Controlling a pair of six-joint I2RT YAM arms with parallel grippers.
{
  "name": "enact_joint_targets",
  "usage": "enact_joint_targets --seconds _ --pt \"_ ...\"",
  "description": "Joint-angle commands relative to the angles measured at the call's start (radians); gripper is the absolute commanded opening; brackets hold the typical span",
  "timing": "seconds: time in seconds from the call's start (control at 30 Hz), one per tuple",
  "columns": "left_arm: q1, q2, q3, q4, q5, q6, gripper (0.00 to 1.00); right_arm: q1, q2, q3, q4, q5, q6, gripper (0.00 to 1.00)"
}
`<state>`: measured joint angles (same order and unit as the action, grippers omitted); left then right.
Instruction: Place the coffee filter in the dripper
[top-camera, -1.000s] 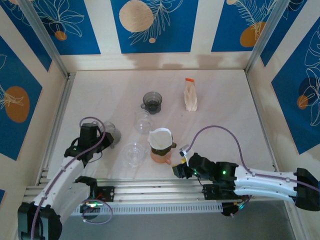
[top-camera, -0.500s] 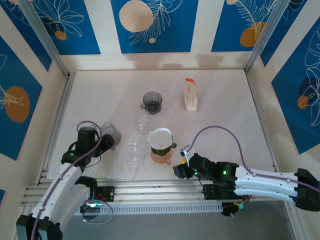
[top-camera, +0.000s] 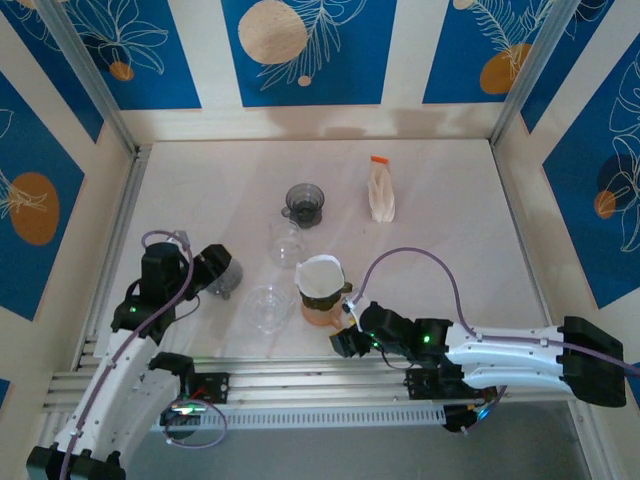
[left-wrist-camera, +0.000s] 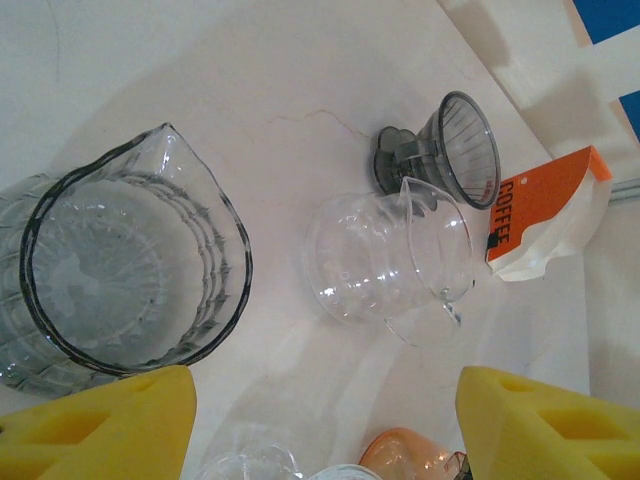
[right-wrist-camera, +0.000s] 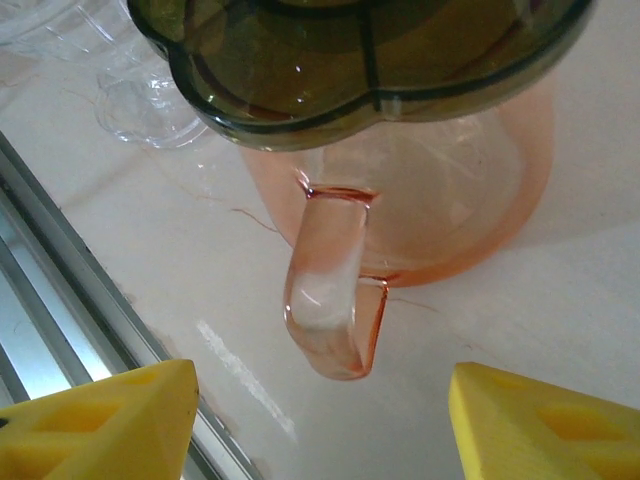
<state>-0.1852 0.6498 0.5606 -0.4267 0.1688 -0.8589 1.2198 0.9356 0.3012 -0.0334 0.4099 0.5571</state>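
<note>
A white coffee filter (top-camera: 320, 277) sits in the olive-tinted dripper (right-wrist-camera: 350, 60), which rests on an orange glass server (top-camera: 322, 308) near the table's front. My right gripper (top-camera: 345, 330) is open just in front of the server; its handle (right-wrist-camera: 335, 300) points into the gap between the yellow pads (right-wrist-camera: 100, 425), touching neither. My left gripper (top-camera: 212, 266) is open at the left, beside a grey ribbed glass pitcher (left-wrist-camera: 120, 280), with nothing between its pads (left-wrist-camera: 545, 430).
A clear glass server (left-wrist-camera: 390, 260) and a second clear one (top-camera: 267, 306) stand between the arms. A dark grey dripper (top-camera: 305, 203) and an orange-topped filter packet (top-camera: 380, 192) are farther back. An aluminium rail (right-wrist-camera: 60, 270) runs along the near edge.
My left gripper has opened and risen, still beside the grey pitcher. My right gripper has moved left, closer to the orange server's handle.
</note>
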Motion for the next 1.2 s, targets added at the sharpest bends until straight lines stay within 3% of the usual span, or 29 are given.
enact_joint_targets --seconds 0.0,0.37,0.7,0.9,1.17 --pt "0.011 -0.005 0.001 0.016 0.028 -0.01 0.69 -0.016 0.018 0.019 0.076 -0.018 -0.025 0.66" --pt "0.012 0.003 -0.006 0.041 0.038 -0.023 0.68 -0.056 0.013 -0.009 0.106 -0.029 -0.067 0.47" --pt "0.012 0.004 -0.008 0.035 0.038 -0.021 0.67 -0.036 0.103 -0.057 0.279 0.007 -0.061 0.47" --pt "0.012 0.004 -0.008 0.029 0.033 -0.022 0.67 -0.043 0.134 -0.066 0.316 0.02 -0.074 0.37" --pt "0.011 0.006 0.004 0.032 0.024 -0.02 0.66 -0.084 0.177 -0.062 0.367 -0.019 -0.106 0.3"
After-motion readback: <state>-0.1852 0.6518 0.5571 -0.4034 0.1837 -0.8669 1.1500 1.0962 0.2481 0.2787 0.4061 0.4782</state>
